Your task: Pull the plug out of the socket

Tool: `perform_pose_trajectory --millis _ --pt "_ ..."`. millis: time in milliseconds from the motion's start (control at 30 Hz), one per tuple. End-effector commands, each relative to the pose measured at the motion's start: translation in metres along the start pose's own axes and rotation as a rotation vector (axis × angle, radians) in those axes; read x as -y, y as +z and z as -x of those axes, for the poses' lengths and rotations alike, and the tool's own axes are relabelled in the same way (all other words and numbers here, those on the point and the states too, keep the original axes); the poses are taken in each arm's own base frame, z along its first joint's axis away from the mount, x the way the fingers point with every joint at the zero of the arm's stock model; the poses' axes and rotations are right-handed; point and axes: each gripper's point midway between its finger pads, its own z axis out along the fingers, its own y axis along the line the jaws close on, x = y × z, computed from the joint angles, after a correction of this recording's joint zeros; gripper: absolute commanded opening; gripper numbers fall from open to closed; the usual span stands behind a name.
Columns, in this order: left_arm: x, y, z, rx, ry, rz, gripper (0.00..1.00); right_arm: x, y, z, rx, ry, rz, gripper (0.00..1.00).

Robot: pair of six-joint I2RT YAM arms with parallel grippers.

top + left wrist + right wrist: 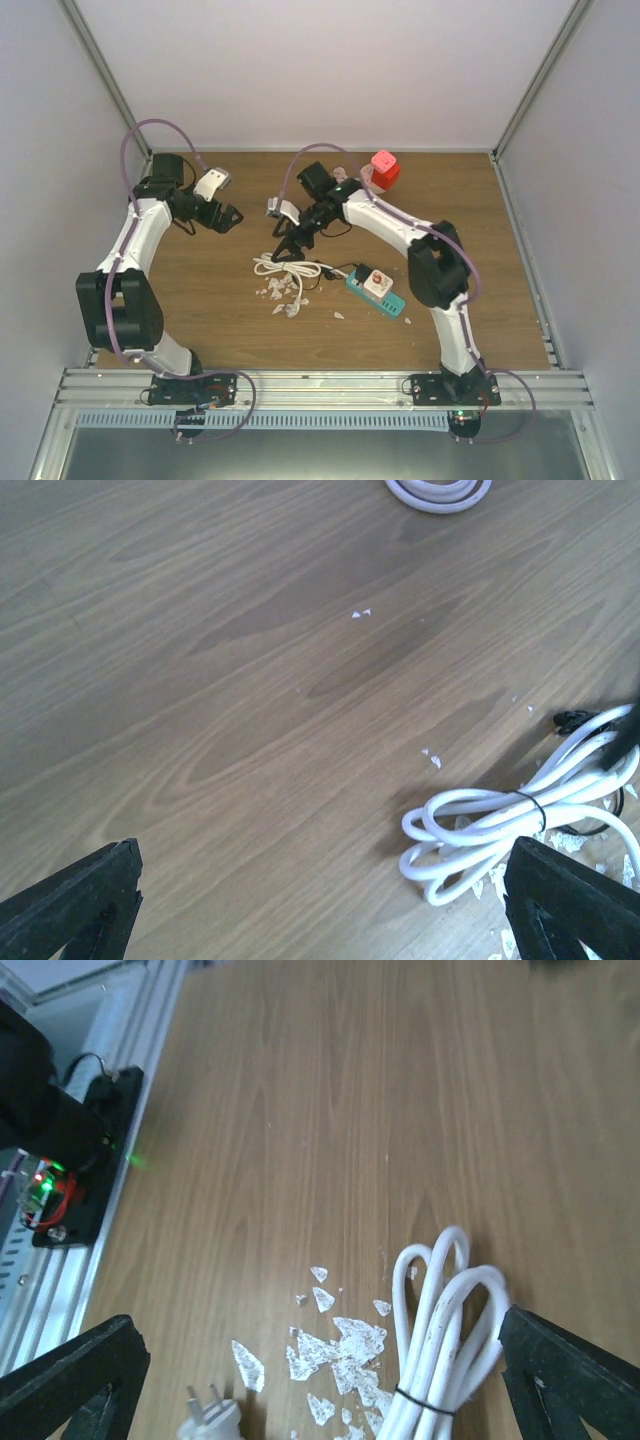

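Logging the top view: right claw, jaws apart, hangs over the white cable coil. The plug sits in the teal power strip, well apart from it. Risks: I close on the coil, or the unheld strip lifts with the plug.

Left wrist: left claw apart, empty, above bare counter.

Right wrist: loose pronged plug and flakes lie beside the coil.

Wooden tabletop, plain white walls, aluminium rail at near edge.
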Motion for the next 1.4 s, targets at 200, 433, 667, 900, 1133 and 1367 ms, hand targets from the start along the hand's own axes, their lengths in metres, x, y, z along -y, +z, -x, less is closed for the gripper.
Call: perform_pose_trajectory --millis 200,433,667,900,1133,1367 --pt "0.028 0.035 0.027 -0.01 0.212 -0.095 0.99 -0.031 -0.112 0.005 0.069 -0.119 -0.169 0.99" --pt "0.049 0.071 0.023 -0.069 0.277 -0.131 0.99 -0.043 -0.16 -0.07 -0.019 -0.005 -0.349 1.0" --pt "0.069 0.095 0.022 -0.096 0.32 -0.155 0.99 -0.069 -0.18 -0.135 -0.128 0.042 -0.496 1.0" --pt "0.075 0.102 0.03 -0.087 0.321 -0.141 0.99 -0.072 -0.177 -0.169 -0.191 0.085 -0.548 1.0" --pt "0.077 0.095 0.031 -0.076 0.307 -0.116 0.99 -0.06 -0.167 -0.2 -0.286 0.114 -0.554 1.0" --pt "0.072 0.084 0.029 -0.051 0.273 -0.049 0.99 -0.051 -0.157 -0.217 -0.329 0.117 -0.546 0.97"
